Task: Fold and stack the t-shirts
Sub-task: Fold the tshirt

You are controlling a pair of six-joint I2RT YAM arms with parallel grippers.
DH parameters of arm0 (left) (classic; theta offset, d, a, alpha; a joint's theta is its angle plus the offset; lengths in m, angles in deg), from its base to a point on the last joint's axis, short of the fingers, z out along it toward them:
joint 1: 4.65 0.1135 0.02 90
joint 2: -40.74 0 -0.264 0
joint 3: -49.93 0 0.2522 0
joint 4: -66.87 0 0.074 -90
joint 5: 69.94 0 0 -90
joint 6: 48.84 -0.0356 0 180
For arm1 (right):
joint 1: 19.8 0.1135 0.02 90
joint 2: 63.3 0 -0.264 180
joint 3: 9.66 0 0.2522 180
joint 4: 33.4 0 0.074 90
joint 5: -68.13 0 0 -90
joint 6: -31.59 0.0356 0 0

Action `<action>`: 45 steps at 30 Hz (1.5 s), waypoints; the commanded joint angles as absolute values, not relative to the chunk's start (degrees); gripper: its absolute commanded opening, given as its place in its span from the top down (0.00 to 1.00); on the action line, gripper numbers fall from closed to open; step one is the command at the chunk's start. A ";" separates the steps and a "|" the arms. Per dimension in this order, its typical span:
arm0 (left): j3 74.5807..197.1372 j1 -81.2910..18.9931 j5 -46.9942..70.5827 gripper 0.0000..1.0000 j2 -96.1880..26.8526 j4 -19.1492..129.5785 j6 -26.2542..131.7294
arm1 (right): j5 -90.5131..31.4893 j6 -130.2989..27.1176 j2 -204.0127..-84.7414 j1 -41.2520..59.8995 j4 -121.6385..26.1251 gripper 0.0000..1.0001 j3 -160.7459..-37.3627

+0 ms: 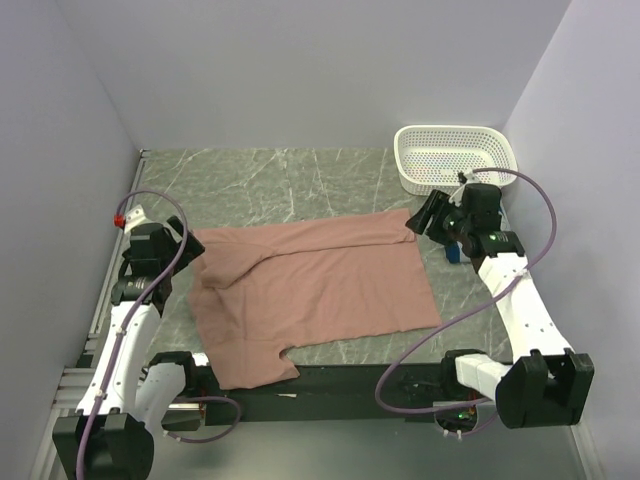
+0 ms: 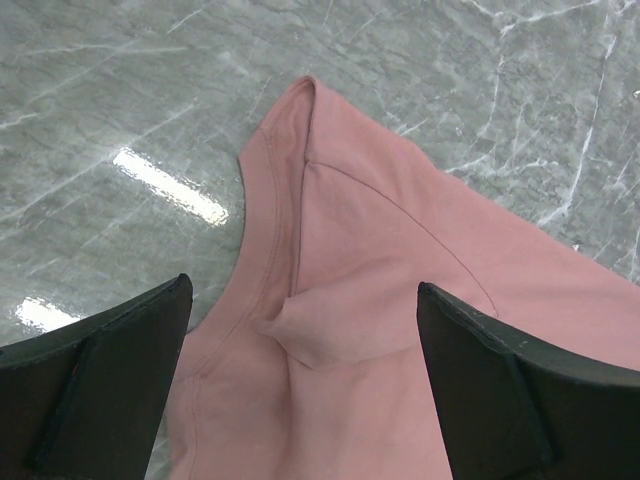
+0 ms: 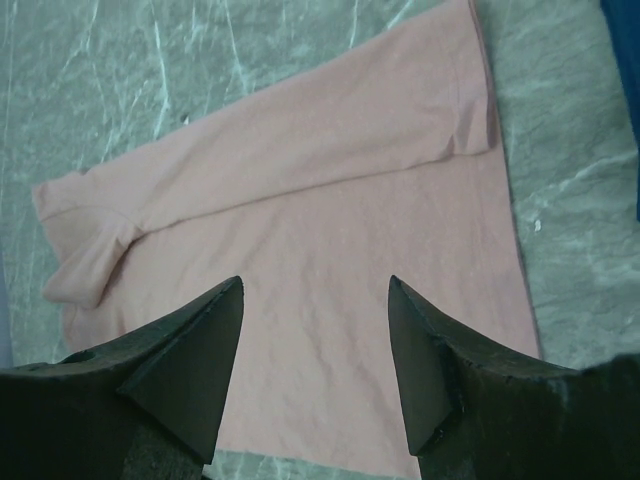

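The dusty-pink t-shirt [image 1: 320,290] lies on the marble table with its print hidden. Its far edge is folded over toward the middle, and one sleeve sticks out at the near left. My left gripper [image 1: 188,250] is open above the shirt's left end. The left wrist view shows the left gripper [image 2: 303,285] over a seam and a small raised pucker of the pink shirt [image 2: 340,330], holding nothing. My right gripper [image 1: 424,216] is open at the shirt's far right corner. In its own view the right gripper [image 3: 315,280] hovers over the pink shirt [image 3: 330,200]. The blue t-shirt [image 1: 452,252] shows only as a sliver under the right arm and also at the right edge of the right wrist view [image 3: 625,40].
A white perforated basket [image 1: 455,155] stands at the far right corner. Grey walls close in the table on the left, the back and the right. Bare marble [image 1: 280,180] lies beyond the shirt.
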State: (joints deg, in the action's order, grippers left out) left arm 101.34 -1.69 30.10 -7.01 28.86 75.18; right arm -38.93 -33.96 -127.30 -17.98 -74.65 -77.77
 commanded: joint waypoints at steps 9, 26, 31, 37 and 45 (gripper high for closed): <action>109.12 -1.66 31.57 0.05 -18.20 31.14 76.57 | -42.97 -33.09 -141.23 -19.54 -58.68 0.40 -79.22; 119.94 -0.78 30.95 0.24 -44.68 35.44 75.44 | -39.10 -35.03 -162.08 -24.72 -58.33 0.46 -90.30; 122.13 1.06 30.25 0.35 -49.08 35.62 74.47 | -39.36 -35.46 -167.53 -25.43 -58.50 0.49 -94.08; 121.61 2.29 28.23 0.43 -52.60 36.85 73.94 | -41.56 -35.99 -173.68 -25.43 -58.94 0.49 -97.95; 122.75 2.29 26.82 0.43 -55.94 36.85 73.68 | -42.35 -36.43 -179.22 -25.34 -61.40 0.49 -102.78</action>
